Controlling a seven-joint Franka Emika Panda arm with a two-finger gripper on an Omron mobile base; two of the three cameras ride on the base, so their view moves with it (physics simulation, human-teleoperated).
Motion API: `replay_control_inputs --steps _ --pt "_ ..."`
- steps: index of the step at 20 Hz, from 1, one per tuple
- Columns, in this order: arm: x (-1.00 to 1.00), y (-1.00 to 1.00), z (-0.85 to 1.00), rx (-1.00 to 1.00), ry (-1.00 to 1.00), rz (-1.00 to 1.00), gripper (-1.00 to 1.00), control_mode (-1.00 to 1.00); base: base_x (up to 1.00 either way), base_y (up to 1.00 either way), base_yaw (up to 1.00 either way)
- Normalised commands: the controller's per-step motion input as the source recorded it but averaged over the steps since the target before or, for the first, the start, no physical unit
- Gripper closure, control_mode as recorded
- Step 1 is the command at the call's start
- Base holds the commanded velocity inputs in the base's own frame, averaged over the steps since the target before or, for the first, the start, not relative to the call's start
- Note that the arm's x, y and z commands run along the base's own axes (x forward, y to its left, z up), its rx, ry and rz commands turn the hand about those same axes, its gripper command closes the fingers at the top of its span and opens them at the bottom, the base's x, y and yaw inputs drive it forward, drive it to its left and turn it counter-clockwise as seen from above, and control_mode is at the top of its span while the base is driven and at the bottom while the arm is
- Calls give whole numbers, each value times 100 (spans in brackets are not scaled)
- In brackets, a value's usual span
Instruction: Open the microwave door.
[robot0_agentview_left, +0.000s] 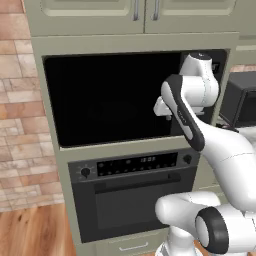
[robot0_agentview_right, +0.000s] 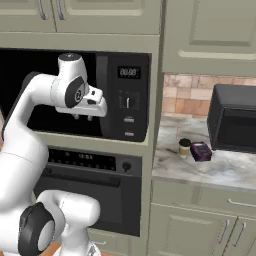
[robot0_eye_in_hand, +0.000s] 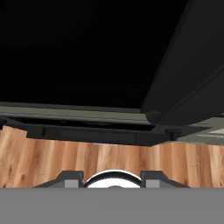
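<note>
My gripper (robot0_agentview_right: 83, 118) hangs before the microwave door (robot0_agentview_left: 110, 97), near its handle (robot0_eye_in_hand: 183, 87); jaws apart, holding nothing.

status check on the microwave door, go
gripper pointing down in front of the microwave door, fingers apart, holding nothing. door looks shut; handle ungrabbed. nothing between hand and door.

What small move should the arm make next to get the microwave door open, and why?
Probably ease the gripper sideways toward the bar handle. The microwave door looks shut, the jaws stand open and empty, pointing down, and the handle sits just beside them, not yet between them.
</note>
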Motion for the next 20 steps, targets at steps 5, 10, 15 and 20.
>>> replay_control_inputs --steps 5,10,15,20 --pt "-5 0 0 0 0 0 -100 -100 0 0 0" --pt "-33 0 0 0 0 0 -100 100 -13 -2 0" --pt "0 0 0 0 0 0 -100 100 -67 -30 0" --pt "0 0 0 0 0 0 -100 100 -36 -25 0"
